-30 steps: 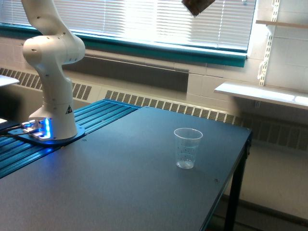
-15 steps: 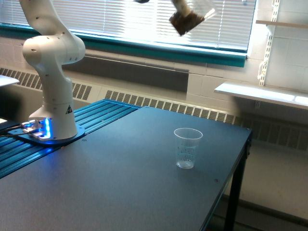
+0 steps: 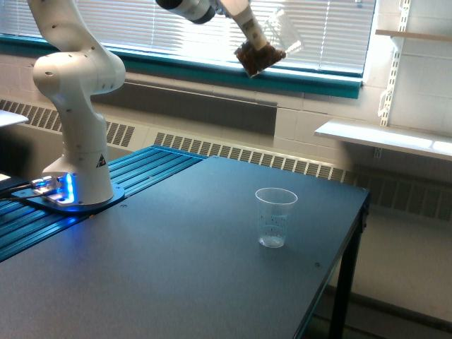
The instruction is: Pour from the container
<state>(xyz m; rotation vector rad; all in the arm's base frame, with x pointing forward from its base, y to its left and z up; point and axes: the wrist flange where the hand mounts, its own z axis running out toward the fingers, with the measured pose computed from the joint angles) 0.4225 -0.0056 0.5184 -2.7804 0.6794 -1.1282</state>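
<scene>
1. Jaws closed on the container (image 3: pixel 270 44): the gripper (image 3: pixel 248 28) grips the clear cup near the top of the exterior view, though the exact contact of each finger is too small to make out.
2. Held in the jaws, the container is tilted, its open mouth pointing up and toward the exterior view's right, with dark brown material gathered at its lower end.
3. Behind the jaws runs a window with closed white blinds (image 3: pixel 212 28) and a teal sill.
4. Well below the jaws, slightly toward the exterior view's right, a narrower clear cup (image 3: pixel 275 217) with printed marks stands upright on the dark table (image 3: pixel 162 275), well apart from the container.
5. Far below and toward the exterior view's left of the jaws, the white robot base (image 3: pixel 76 134) sits at the table's edge with a blue light glowing at its foot.
</scene>
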